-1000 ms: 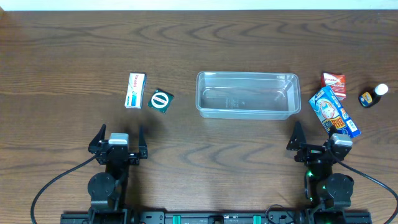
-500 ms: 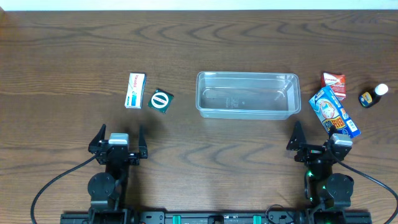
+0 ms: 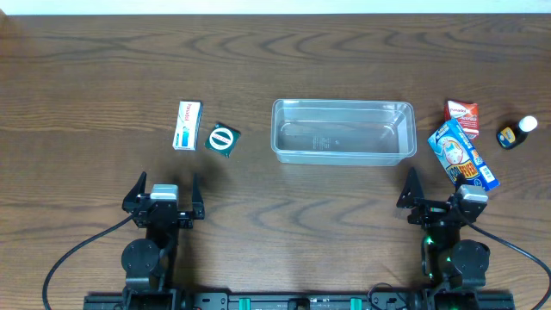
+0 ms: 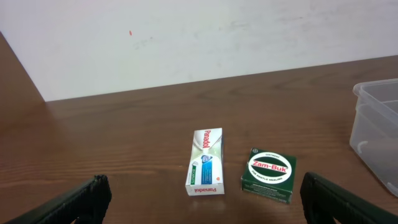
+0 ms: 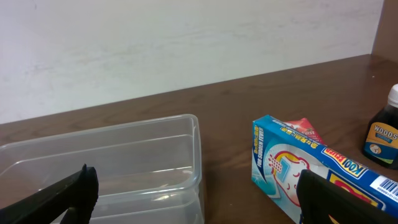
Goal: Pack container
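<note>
We see the container (image 3: 343, 103) empty on the worktop (image 3: 275, 52).
Left end effector (image 3: 166, 182) and right end effector (image 3: 446, 182) both gape wide, gripping nothing, well short of it.

Bright, even light falls from above, so the container (image 3: 343, 131) casts only a faint, soft shadow close around its base. Pale glints run along its clear rim. The overhead view is sharp, and both wrist views look sharp too.
</note>
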